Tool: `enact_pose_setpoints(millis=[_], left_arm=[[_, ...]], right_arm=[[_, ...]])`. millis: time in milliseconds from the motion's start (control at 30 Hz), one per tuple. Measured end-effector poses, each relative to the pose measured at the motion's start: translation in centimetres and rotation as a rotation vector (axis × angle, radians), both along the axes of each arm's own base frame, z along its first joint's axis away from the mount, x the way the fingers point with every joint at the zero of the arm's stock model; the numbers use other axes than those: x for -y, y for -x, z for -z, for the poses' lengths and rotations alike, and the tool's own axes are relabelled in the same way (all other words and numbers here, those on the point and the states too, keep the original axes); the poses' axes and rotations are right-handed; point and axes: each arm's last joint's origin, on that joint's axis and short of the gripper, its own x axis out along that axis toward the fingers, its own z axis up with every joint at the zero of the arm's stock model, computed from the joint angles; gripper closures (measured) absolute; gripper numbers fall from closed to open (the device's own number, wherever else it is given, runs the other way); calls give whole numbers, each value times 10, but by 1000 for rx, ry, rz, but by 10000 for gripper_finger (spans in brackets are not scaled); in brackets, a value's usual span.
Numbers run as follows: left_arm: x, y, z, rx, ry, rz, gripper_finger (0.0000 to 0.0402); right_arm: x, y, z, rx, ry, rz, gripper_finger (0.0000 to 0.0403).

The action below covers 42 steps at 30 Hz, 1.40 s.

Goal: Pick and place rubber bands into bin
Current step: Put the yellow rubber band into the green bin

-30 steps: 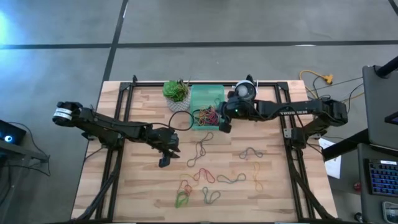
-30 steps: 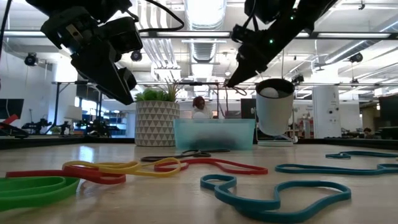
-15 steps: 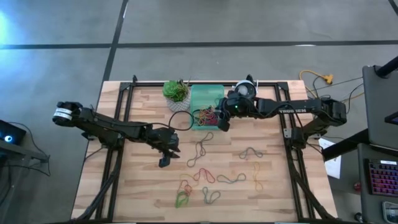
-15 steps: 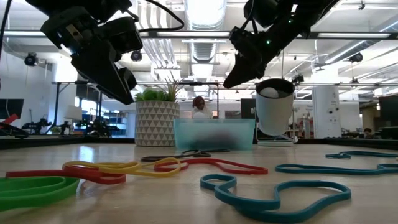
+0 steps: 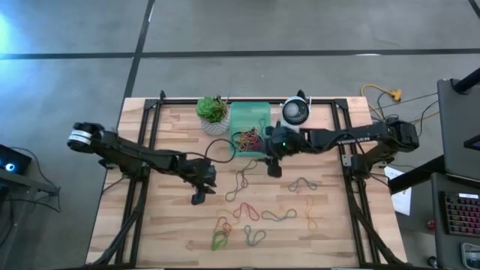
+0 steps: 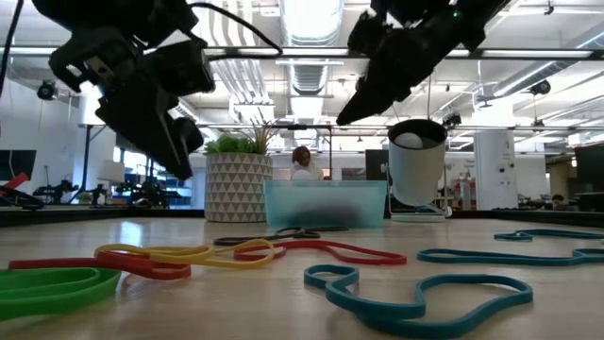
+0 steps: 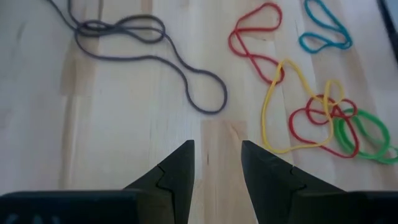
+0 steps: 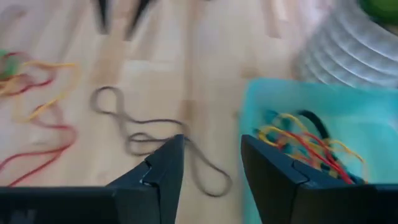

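So the tabletop (image 5: 172, 225) is pale wood planks on a black frame, sitting on a grey concrete floor with dark lines across it. From the low camera the room behind is a big open workshop: ceiling lights, pipes, white columns, a person's head partly showing behind the bin.

The bin (image 5: 244, 120) sits at the far edge of the tabletop, mint green, between the potted plant (image 5: 213, 111) and a round white-and-dark device (image 5: 295, 112). There's a tangle of red, yellow and dark rubber bands (image 5: 247, 139) already in it. More bands lie loose on the wood: a long dark one (image 5: 241, 178) near the middle, a grey one (image 5: 301, 184) to the right of it, and a red, yellow and green bunch (image 5: 222, 231) near the front edge.

My right pincer (image 5: 274, 169) is just off the bin's near right corner, above bare wood, fingers apart with nothing in them. My left pincer (image 5: 198, 196) hangs above the tabletop left of the long dark band, also open and empty.

Hard to make out: the bin's contents are just a blur through the wall from the low view, and both my arms are cut off at the top there. My right wrist view is smeared.

Versus a second ago: my right pincer was shut over the bin, now it has opened and pulled back toward the middle of the tabletop. Left one shifted only slightly.
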Motion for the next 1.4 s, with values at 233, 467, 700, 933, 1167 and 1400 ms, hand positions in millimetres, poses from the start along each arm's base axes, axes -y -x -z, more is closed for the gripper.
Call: enact_pose_setpoints(millis=[233,467,700,933,1167,1400], left_arm=[[4,-14,6,-24,-4,8,285],[30,-35,4,125,-52,163,285],[54,-49,8,138,-98,260,285],[69,-60,19,127,-126,268,285],[75,-68,35,96,-134,279,285],[75,-72,39,95,-179,236,285]], right_arm=[[-43,-1,-1,6,-2,-128,265],[-76,4,0,5,18,-150,277],[-98,11,2,-10,76,-148,291],[-99,17,1,-33,122,-86,307],[-99,20,-2,-34,106,-68,322],[-100,20,-2,-35,103,-68,332]])
